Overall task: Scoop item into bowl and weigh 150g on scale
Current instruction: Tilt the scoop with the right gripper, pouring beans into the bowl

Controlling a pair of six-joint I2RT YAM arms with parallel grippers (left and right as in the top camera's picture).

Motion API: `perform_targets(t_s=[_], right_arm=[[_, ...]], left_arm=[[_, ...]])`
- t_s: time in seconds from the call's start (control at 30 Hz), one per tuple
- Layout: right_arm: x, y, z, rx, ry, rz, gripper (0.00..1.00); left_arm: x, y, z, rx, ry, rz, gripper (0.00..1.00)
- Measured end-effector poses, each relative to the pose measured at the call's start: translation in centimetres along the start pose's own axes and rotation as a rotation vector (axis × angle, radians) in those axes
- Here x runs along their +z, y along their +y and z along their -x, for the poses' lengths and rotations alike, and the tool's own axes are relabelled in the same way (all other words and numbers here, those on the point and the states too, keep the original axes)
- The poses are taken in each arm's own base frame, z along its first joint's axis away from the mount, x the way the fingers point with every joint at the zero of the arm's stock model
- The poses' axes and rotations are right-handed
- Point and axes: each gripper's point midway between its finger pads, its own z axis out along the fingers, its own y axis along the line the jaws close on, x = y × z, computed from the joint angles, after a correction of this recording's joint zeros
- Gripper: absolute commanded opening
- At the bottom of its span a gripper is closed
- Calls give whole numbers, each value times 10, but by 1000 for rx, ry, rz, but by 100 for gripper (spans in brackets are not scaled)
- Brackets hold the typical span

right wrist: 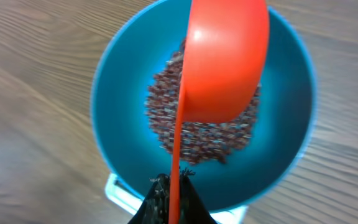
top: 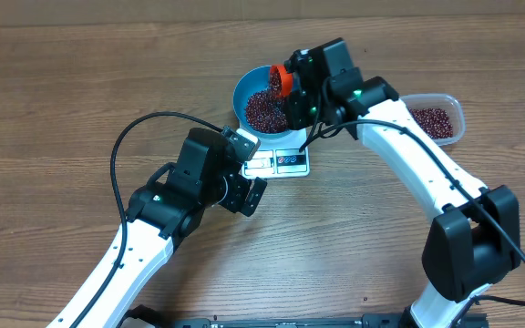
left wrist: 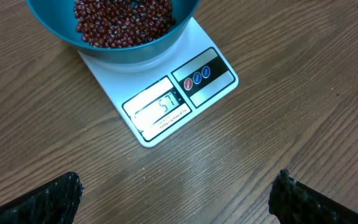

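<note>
The blue bowl (top: pixel 244 91) stands on the white scale (top: pixel 285 164) and holds a heap of dark red-brown beans (top: pixel 264 111). My right gripper (right wrist: pixel 174 190) is shut on the thin handle of an orange scoop (right wrist: pixel 225 59), which hangs tipped over the bowl (right wrist: pixel 123 93) and its beans (right wrist: pixel 166 112). In the overhead view the scoop (top: pixel 283 80) sits at the bowl's right rim. My left gripper (left wrist: pixel 176 199) is open and empty, high over bare wood in front of the scale (left wrist: pixel 160 112); its lit display faces it. The bowl (left wrist: pixel 114 53) with beans (left wrist: pixel 120 22) shows at the left wrist view's top left.
A clear plastic tub (top: pixel 451 109) with more beans (top: pixel 431 121) stands at the right, behind the right arm. A black cable (top: pixel 130 137) loops from the left arm over the wooden table (top: pixel 62 109).
</note>
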Motion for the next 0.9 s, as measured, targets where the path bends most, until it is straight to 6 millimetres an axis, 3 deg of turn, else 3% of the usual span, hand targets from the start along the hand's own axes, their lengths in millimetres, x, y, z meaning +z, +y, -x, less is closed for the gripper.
perform_targets(t_s=[0.27,0.5,0.67,0.9], right_arm=[[-4,-13,2,-223,9,-268,4],[-9,-11,4,-383,20,-426,4],[-10,-10,2,-410,33,-444,4],[-5,-6,-5,-378,56,-341,4]], left_arm=[[0,0,0,0,0,0,100],[0,0,0,0,0,0,99],[0,0,0,0,0,0,100],[0,0,0,0,0,0,100]])
